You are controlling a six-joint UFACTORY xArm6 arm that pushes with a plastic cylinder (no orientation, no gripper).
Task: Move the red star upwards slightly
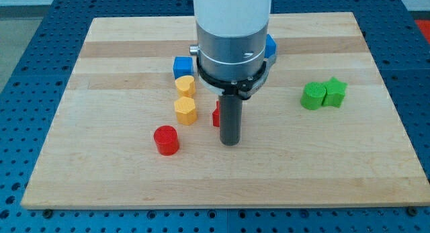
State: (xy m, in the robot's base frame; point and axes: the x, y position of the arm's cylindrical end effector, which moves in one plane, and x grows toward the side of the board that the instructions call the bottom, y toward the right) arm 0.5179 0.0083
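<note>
1. We see only a sliver of the red star: a small red edge showing at the left side of our rod, near the middle of the wooden table. Its star shape cannot be made out from what shows, since the rod covers most of it.
2. Our tip rests on the board just to the right of that red edge and slightly nearer the table's bottom edge. The rod appears to touch the star, or stand right against it; we cannot tell which.
3. We carry no jaws or fingers. The arm ends in the plain dark rod, so nothing is clamped and there is no opening or closing to report.
4. Just left of the star lies a yellow hexagonal block, close but apart from it.
5. Above that, toward the table's top edge, sits a yellow heart-like block, and a blue cube stands just beyond it, nearly touching.
6. A red cylinder stands toward the bottom-left of the group, apart from the yellow blocks and well left of our tip.
7. Another blue block peeks out at the right side of the arm's pale housing; its shape is hidden.
8. Toward the table's right edge, two green blocks sit touching side by side: a rounded green block on the left and a green star on the right.
</note>
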